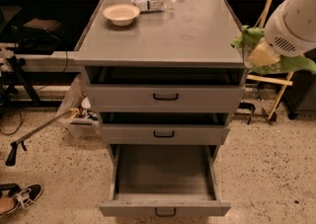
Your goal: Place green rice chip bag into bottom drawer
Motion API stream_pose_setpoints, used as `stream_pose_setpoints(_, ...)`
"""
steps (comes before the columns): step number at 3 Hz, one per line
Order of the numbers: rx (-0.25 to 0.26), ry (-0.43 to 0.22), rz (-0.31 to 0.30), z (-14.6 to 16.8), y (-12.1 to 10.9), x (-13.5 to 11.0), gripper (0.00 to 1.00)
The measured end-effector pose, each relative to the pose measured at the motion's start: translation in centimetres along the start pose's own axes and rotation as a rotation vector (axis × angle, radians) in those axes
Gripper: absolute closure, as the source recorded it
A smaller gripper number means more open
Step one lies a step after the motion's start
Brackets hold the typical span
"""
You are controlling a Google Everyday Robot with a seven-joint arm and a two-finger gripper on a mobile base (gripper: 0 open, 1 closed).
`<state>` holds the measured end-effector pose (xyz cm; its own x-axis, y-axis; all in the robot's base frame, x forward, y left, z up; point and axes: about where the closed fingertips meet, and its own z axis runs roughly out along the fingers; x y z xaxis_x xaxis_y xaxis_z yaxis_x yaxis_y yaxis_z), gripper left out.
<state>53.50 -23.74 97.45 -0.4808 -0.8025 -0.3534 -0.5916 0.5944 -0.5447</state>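
Note:
The green rice chip bag (253, 42), crinkled green, hangs in the air just off the right edge of the cabinet top. My gripper (262, 53) is under the white arm end (294, 20) at the upper right and is shut on the bag, which covers most of it. The bottom drawer (165, 208) is pulled fully out at the foot of the cabinet, and its inside shows nothing in it. It lies below and to the left of the bag.
A cream bowl (121, 13) and a clear water bottle (150, 2) lie at the back of the cabinet top (187, 35). The two upper drawers (165, 97) stand slightly ajar. A bin (79, 119), a long-handled tool (37, 131) and a shoe (22, 196) are on the floor at the left; a wooden frame (269, 80) stands at the right.

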Motion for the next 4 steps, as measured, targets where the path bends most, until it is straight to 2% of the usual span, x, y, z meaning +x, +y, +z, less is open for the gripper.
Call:
stream_pose_setpoints(1,-0.094,0.003,0.042,5.4,3.5,1.8,1.00)
stream_pose_setpoints(2,-0.282,-0.013,0.177,14.3,12.2,5.5,1.00)
stream_pose_setpoints(3,-0.395,-0.061,0.323,22.0,21.6,9.0,1.00)
stream_pose_setpoints(4,-0.393,-0.062,0.323,21.9,21.5,8.9,1.00)
